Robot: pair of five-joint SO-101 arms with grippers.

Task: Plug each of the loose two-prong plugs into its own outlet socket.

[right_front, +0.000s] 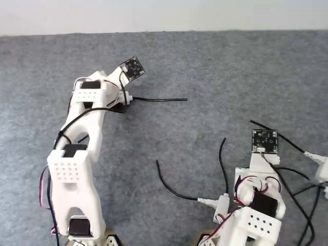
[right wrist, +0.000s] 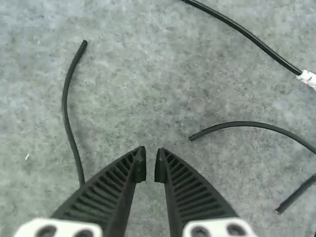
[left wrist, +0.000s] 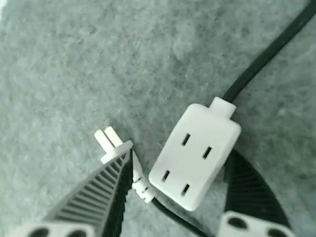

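A grey, felt-like mat [right_front: 215, 66] with a short, fuzzy nap covers the whole table, and a pale wall [right_front: 154, 15] is seen along its far edge. Thin black cords [right_front: 169, 184] are strewn over the mat in loose curves, one of them [right wrist: 69, 103] ending in a bare cut tip.

The outlet socket [left wrist: 197, 148] is a smooth white plastic block with rounded corners. Four narrow slots in two pairs are cut in its face, and a thick black cord [left wrist: 266, 54] is joined to one end. It is straddled by the left gripper [left wrist: 180, 157], whose ribbed black fingers [left wrist: 98, 197] are spread wide on either side of it. A small white two-prong plug [left wrist: 112, 143] lies on the mat against the tip of one finger – just beside the block, its flat prongs bare and not inserted.

The right gripper [right wrist: 148, 165] is held over bare mat near its own base – its fingers are pressed almost together, with only a thin slit between the tips and nothing pinched.
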